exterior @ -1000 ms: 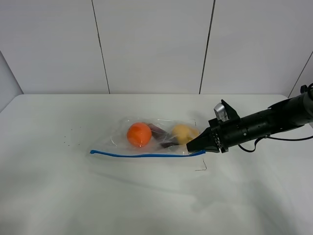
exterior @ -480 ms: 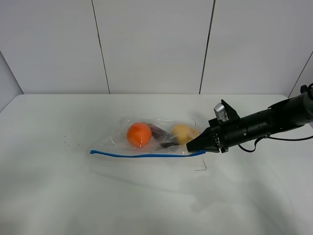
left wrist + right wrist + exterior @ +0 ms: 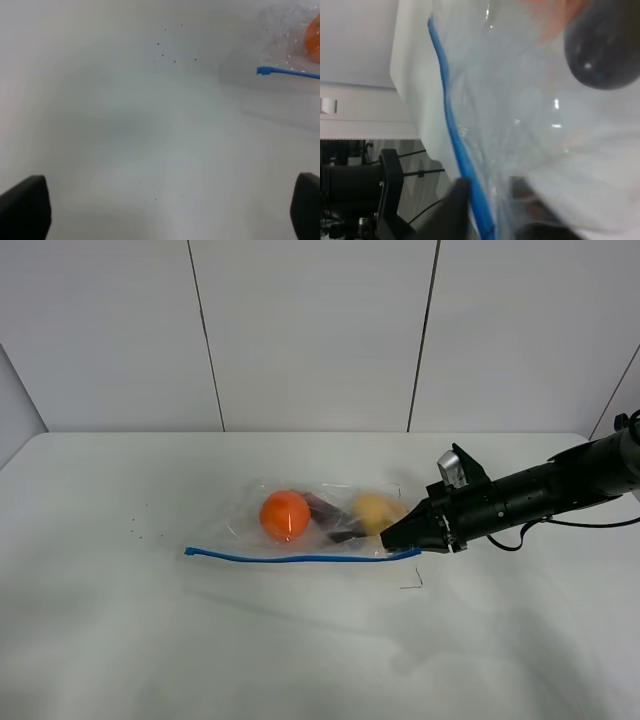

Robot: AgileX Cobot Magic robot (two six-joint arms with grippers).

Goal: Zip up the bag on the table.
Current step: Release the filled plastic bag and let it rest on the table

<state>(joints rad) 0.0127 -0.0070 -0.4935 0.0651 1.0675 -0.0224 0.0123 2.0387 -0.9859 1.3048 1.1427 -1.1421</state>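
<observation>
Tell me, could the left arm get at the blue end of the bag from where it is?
Probably yes: bare table lies between the left jaws and the bag's blue zipper strip, with nothing in the way.

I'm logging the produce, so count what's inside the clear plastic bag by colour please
Orange: 1, the round orange fruit
Purple: 1, the dark purple eggplant
Yellow: 1, the round yellow fruit
Total: 3, all inside the clear plastic zip bag
</observation>
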